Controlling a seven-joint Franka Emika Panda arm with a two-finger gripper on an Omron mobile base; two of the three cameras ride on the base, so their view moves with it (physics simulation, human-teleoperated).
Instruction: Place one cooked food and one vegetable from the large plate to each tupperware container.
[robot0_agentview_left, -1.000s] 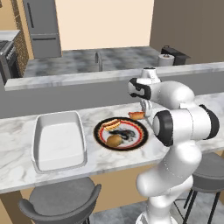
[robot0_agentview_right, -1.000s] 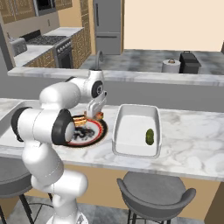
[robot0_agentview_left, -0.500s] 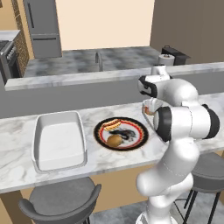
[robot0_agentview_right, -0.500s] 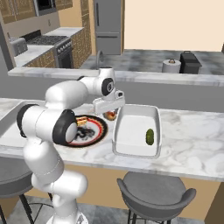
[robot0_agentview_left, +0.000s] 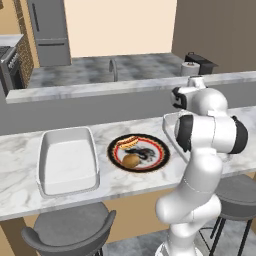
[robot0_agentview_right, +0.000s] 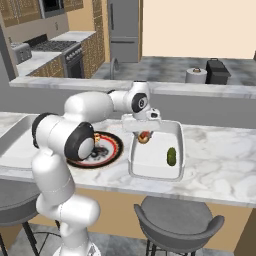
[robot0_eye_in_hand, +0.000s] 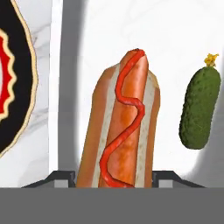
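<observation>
Fingers (robot0_eye_in_hand: 114, 179) clamp on either side of a hot dog (robot0_eye_in_hand: 120, 127), bun and sausage with a red squiggle of ketchup down its length, and the near end of it sits snug between the two dark tips at the bottom of the hand view. In the right base view the hot dog (robot0_agentview_right: 144, 136) hangs under the fingers (robot0_agentview_right: 144, 131) above the near-left part of the right-hand tupperware container (robot0_agentview_right: 172, 172); whether it touches the floor of the tray, I cannot tell. A green pickle (robot0_agentview_right: 171, 156) lies in that same container, well apart from the hot dog, and in the hand view the pickle (robot0_eye_in_hand: 200, 109) sits beside the bun with a little yellow blossom at one end.

Look at the arm: it rises from the base, bends at a big white elbow, then reaches across with the wrist turned so the hand points down into the tray. In the left base view the arm's bulk blocks most of that container.

On the table (robot0_agentview_left: 20, 150), the large plate (robot0_agentview_left: 162, 159) sits between the two trays, with a second hot dog (robot0_agentview_left: 129, 141) and a brown potato (robot0_agentview_left: 131, 160) on it. The left tupperware container (robot0_agentview_left: 67, 159) stands just beside the plate.
</observation>
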